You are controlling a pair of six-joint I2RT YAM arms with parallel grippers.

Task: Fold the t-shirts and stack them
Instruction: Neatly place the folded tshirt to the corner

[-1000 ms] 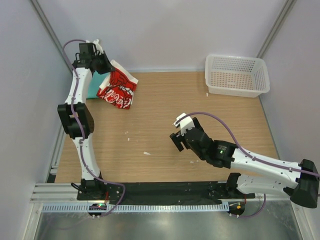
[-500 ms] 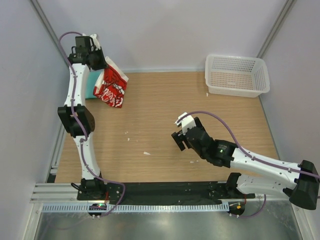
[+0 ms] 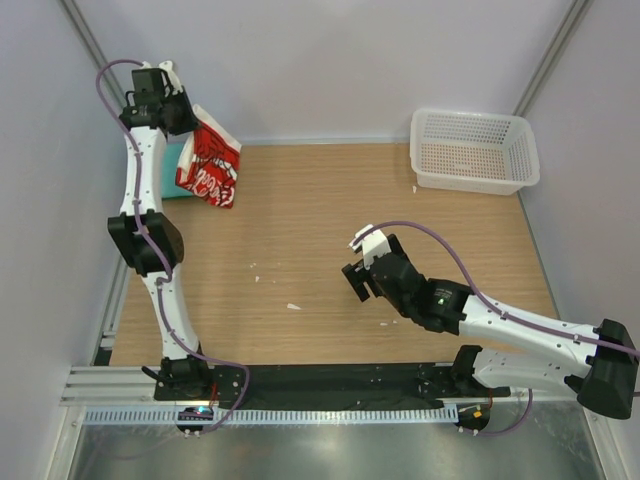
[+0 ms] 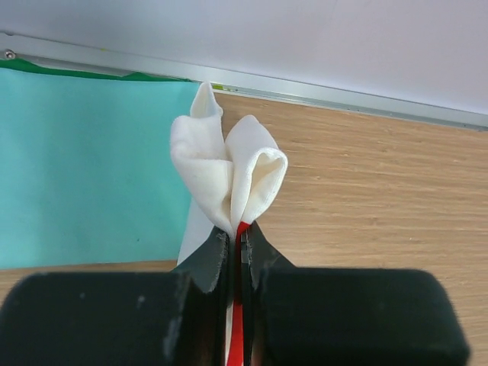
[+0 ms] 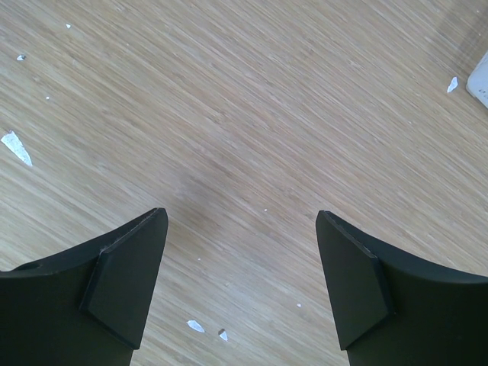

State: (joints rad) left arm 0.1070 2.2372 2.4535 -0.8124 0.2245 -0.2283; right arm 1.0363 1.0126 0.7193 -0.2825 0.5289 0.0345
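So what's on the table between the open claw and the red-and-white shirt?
Nothing big: in the top view, only bare wooden table lies between the right claw and the red-and-white shirt, with a few tiny white scraps nearby.

We find the bare wooden tabletop open across its middle, crossed only by tiny white scraps. A white plastic mesh basket blocks the far right corner. At far left, a white red-printed cloth shirt hangs pinched in the left gripper over a flat teal-green shirt, crowding that corner.
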